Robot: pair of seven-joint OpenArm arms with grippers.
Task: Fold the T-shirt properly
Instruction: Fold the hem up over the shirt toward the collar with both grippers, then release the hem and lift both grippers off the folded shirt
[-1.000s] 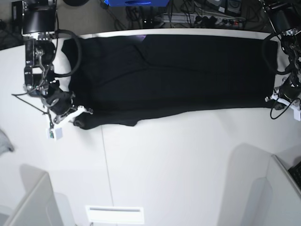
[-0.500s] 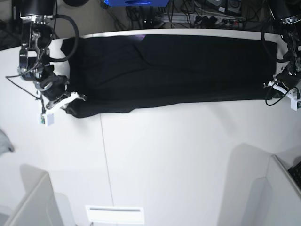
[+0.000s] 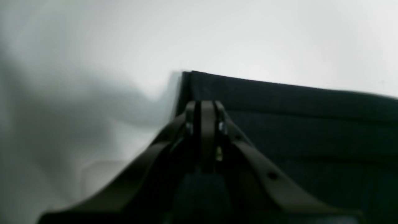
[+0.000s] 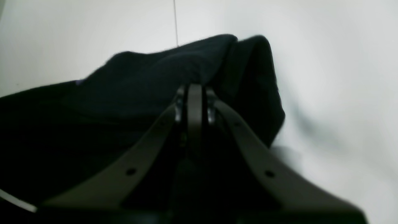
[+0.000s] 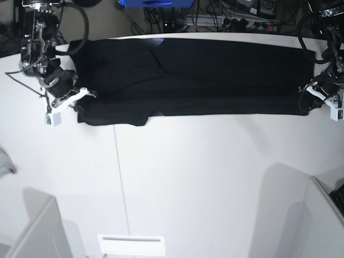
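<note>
The black T-shirt (image 5: 193, 75) lies as a long flat band across the far part of the white table (image 5: 204, 172), plain side up. At its left end in the base view, my right gripper (image 5: 82, 100) is shut on a bunched fold of the T-shirt (image 4: 140, 81); the right wrist view shows the right gripper (image 4: 194, 90) closed with cloth humped above it. My left gripper (image 5: 309, 102) holds the opposite end. In the left wrist view the left gripper (image 3: 206, 105) is shut on the near corner of the T-shirt (image 3: 295, 124), whose edge lies straight.
A small grey cloth scrap (image 5: 4, 161) lies at the table's left edge. White partitions stand at the front left (image 5: 37, 231) and front right (image 5: 317, 215). Cables and a power strip (image 5: 236, 21) run behind the table. A white slotted plate (image 5: 130, 244) sits at the front.
Both grippers have moved toward the table's far edge, carrying the T-shirt's near edge with them. The black band is narrower and its front edge straighter.
</note>
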